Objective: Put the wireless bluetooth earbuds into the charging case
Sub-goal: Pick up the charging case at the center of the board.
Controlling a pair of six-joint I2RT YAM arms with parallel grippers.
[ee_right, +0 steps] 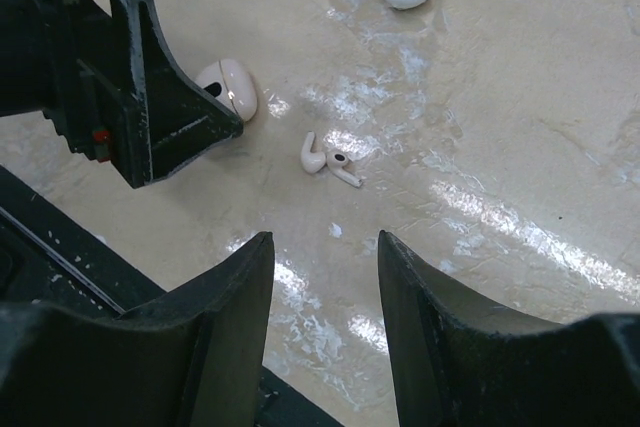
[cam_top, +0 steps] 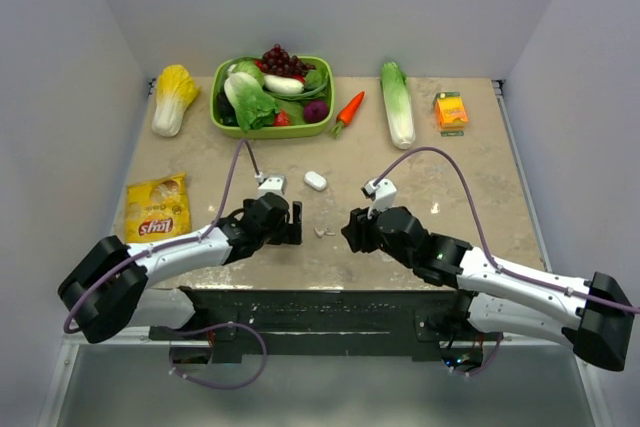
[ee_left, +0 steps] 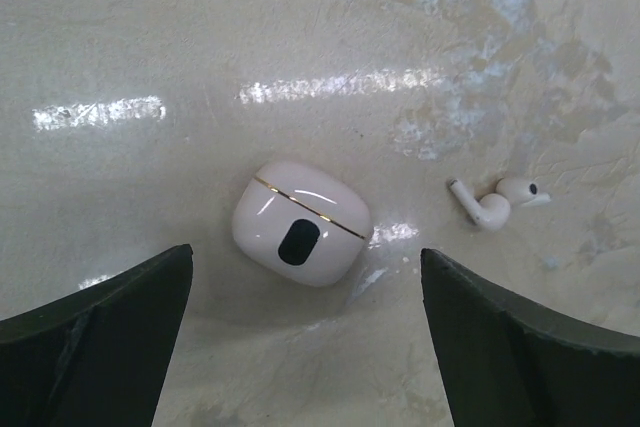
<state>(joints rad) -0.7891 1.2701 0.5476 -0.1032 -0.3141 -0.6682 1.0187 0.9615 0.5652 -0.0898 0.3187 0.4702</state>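
Left wrist view: the charging case is seen lying shut on the table, between the spread, empty fingers of the left gripper. The 2 wireless bluetooth earbuds are laid just to its right. They look tiny, light and slippery, so they are best pinched softly by the stems. The right gripper is spread and empty too. Far back, the green basket is filled with vegetables.

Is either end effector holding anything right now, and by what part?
Nothing is held. The left end effector and right end effector are open; the charging case and earbuds lie free on the table.
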